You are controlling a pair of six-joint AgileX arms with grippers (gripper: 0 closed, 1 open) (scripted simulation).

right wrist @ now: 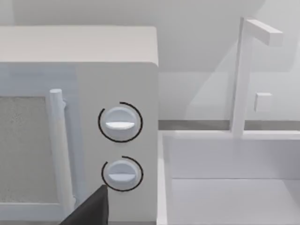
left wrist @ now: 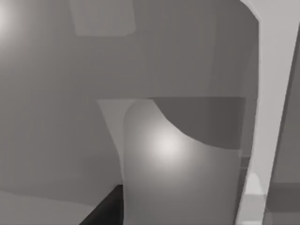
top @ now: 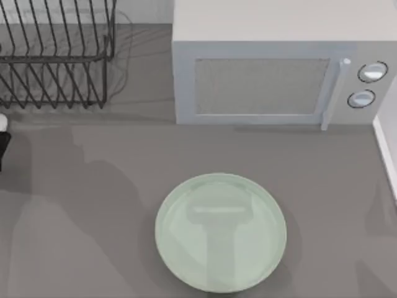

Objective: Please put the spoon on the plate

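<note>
The plate (top: 186,248) lies flat on the bench (top: 74,205) near its front edge, about midway between the left and right edges. Its glossy face carries a pale, blurred reflection, with a broad bar across the middle and a stem running toward the front rim.

At the back of the bench, toward the right corner, stands the microwave (top: 260,81). Its door is shut, with a mesh window, an upright bar handle (right wrist: 58,150) and two round dials (right wrist: 120,123) stacked one above the other beside it. A wire rack (top: 56,56) sits in the back left corner, well apart from the plate. A white basin (right wrist: 225,187) with a thin upright post adjoins the bench at its right edge, just beside the microwave.

My right gripper (right wrist: 91,211) shows as a dark wedge low in front of the microwave's dial panel. I cannot tell whether it is clenched or released.

My left arm (top: 3,133) is parked at the bench's left edge, forward of the rack. In its wrist view my left gripper (left wrist: 103,211) is a dark sliver against pale curved surfaces that I cannot identify, and I cannot tell its state either.
</note>
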